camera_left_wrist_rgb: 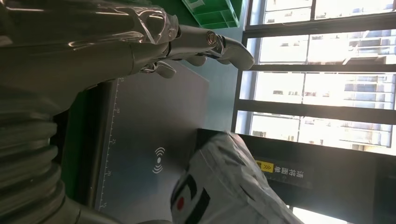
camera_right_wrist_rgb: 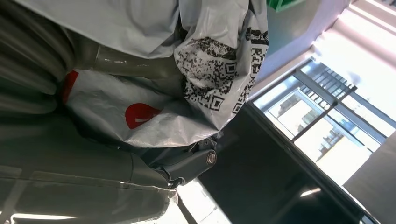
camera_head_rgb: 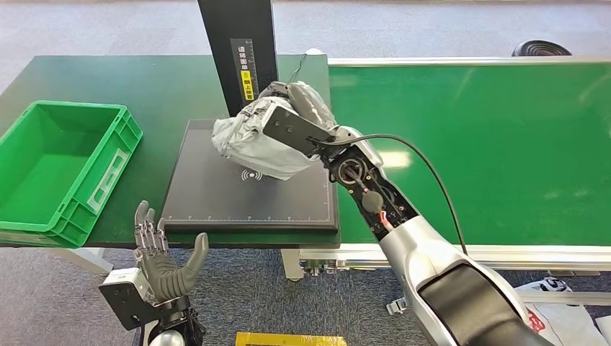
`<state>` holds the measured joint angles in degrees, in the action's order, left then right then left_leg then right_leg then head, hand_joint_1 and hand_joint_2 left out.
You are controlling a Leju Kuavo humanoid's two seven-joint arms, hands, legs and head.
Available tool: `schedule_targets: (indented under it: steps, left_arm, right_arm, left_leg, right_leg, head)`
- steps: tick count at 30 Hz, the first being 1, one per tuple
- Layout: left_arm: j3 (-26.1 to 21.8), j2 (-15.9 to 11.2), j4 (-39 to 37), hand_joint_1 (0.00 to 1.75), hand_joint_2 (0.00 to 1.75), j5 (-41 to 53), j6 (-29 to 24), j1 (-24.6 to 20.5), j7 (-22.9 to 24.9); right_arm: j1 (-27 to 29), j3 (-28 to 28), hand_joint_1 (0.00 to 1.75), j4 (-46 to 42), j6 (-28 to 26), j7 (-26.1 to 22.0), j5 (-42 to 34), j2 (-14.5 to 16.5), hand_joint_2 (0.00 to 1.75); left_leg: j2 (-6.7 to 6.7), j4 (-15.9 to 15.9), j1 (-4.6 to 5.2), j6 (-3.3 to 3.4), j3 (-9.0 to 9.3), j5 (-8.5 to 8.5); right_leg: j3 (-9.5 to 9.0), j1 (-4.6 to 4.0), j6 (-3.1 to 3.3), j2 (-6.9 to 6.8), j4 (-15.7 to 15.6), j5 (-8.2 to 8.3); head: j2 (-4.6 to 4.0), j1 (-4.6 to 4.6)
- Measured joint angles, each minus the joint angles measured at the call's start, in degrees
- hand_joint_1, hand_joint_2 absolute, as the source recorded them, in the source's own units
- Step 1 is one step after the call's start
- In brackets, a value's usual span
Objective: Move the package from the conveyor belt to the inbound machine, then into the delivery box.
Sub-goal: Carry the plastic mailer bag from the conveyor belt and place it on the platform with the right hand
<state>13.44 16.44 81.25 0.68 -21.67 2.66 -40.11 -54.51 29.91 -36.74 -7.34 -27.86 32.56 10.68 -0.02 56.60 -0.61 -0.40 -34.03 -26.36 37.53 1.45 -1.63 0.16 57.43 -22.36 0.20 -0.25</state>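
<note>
A grey plastic package [camera_head_rgb: 248,144] with red marks and a QR code [camera_right_wrist_rgb: 210,74] is held above the black scanner pad [camera_head_rgb: 216,205] of the inbound machine, below its black post [camera_head_rgb: 238,50]. My right hand [camera_head_rgb: 299,115] grips the package from its right side, fingers wrapped round the wrinkled bag [camera_right_wrist_rgb: 140,116]. The package [camera_left_wrist_rgb: 224,186] shows beside the pad's wireless symbol in the left wrist view. My left hand [camera_head_rgb: 162,263] is in front of the table's front edge, fingers spread and holding nothing [camera_left_wrist_rgb: 205,44]. The green delivery box [camera_head_rgb: 61,169] stands empty at the left.
The green conveyor belt [camera_head_rgb: 490,144] stretches to the right of the pad, with a metal rail along its front. A dark green table [camera_head_rgb: 144,86] carries the box and the machine. A yellow object [camera_head_rgb: 288,339] lies on the floor below.
</note>
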Motion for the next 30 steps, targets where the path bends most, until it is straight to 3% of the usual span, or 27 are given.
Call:
schedule_targets:
  steps: [14,30]
  left_arm:
    - [0.55,0.15,-1.14,0.00,1.75,-0.42,-0.62,-0.33,0.00]
    - [1.08,0.15,-2.78,0.00,1.75,-0.42,0.23,-0.91,0.00]
  right_arm:
    - [-5.53,3.98,1.75,10.23,0.43,5.81,2.87,7.47,1.75]
    - [-8.60,6.32,1.75,14.78,-1.42,10.74,4.82,8.43,1.75]
  left_leg:
    - [0.01,0.00,-0.01,-0.02,-0.03,0.01]
    - [0.00,0.01,0.01,-0.02,-0.04,0.01]
  right_leg:
    - [0.07,-0.01,0.00,0.01,0.00,0.00]
    - [0.09,0.01,0.00,0.01,0.00,0.01]
  head:
    - [0.00,-0.01]
    - [0.00,-0.01]
